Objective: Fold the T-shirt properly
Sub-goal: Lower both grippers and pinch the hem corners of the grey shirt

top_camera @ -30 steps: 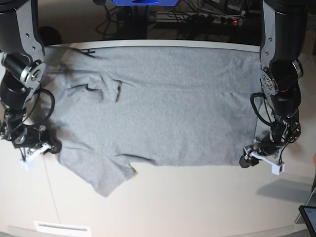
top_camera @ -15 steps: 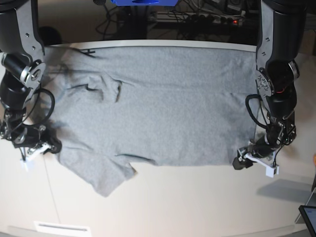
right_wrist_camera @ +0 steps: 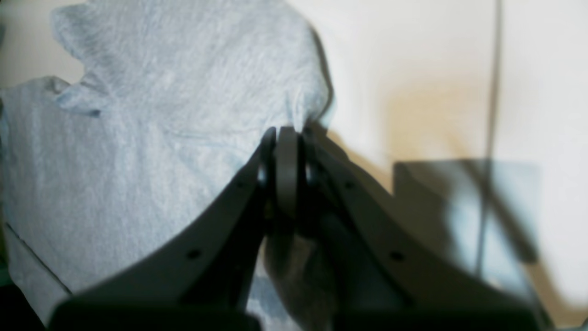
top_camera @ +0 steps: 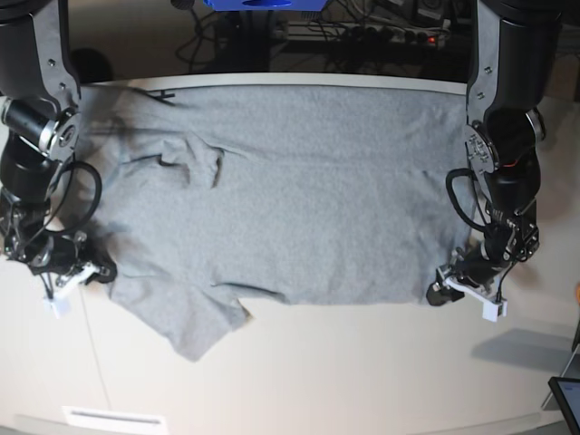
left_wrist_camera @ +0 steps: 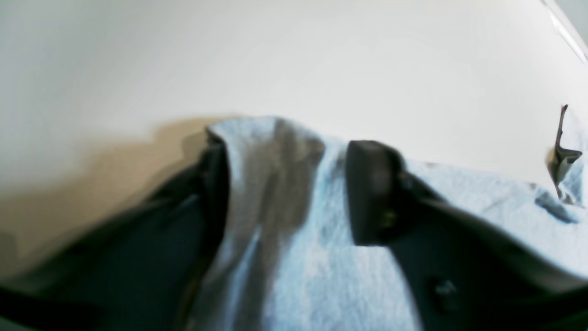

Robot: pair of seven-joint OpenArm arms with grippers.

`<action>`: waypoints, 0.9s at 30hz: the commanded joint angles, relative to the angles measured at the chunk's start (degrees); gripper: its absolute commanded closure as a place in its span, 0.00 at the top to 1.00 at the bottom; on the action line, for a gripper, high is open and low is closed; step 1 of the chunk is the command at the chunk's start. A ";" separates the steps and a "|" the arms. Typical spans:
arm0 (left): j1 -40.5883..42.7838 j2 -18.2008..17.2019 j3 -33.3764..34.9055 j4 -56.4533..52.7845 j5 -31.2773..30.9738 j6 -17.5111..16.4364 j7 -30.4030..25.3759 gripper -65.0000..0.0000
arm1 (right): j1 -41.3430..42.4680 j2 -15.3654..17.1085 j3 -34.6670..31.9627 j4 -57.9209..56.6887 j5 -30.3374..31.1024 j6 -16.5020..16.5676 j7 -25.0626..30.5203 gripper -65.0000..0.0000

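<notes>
The heather-grey T-shirt (top_camera: 299, 199) lies spread flat, plain side up, with one sleeve (top_camera: 195, 322) sticking out toward the front edge. My left gripper (top_camera: 442, 290) sits at the shirt's front right hem corner. In the left wrist view a raised ridge of the T-shirt (left_wrist_camera: 294, 257) runs between the fingers of the left gripper (left_wrist_camera: 285, 156), which still stand apart. My right gripper (top_camera: 100, 270) is at the shirt's left edge. Seen from the right wrist, the right gripper (right_wrist_camera: 285, 133) is shut, with a pinch of the T-shirt (right_wrist_camera: 161, 138) at its tips.
The shirt lies on a white table (top_camera: 362, 372), whose back edge (top_camera: 272, 80) runs just behind it. Cables and a power strip (top_camera: 399, 36) lie beyond that edge. A dark tablet corner (top_camera: 566, 399) shows at the front right, a white label (top_camera: 113, 419) at the front left.
My left gripper has slid inward onto the hem corner and its jaws have narrowed around the cloth. The right gripper has stayed shut at the left edge.
</notes>
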 commanded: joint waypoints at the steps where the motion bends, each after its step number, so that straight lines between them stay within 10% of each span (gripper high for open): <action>1: -0.79 -0.48 0.10 0.20 1.18 0.29 1.99 0.40 | 1.48 0.57 -0.45 0.66 -0.09 0.36 -0.21 0.00; 8: 0.27 -0.57 0.10 0.28 1.27 0.56 0.05 0.29 | 1.57 0.48 -0.45 0.75 -0.09 0.36 -0.21 0.00; 12: 0.71 -0.31 0.10 0.28 3.64 0.56 -1.35 0.00 | 1.57 0.48 -0.54 0.75 -0.18 0.36 1.11 0.00; 27: 1.85 -0.13 0.02 7.49 9.00 0.29 -0.56 0.00 | 1.57 0.48 -0.54 1.01 -0.18 0.36 4.01 0.00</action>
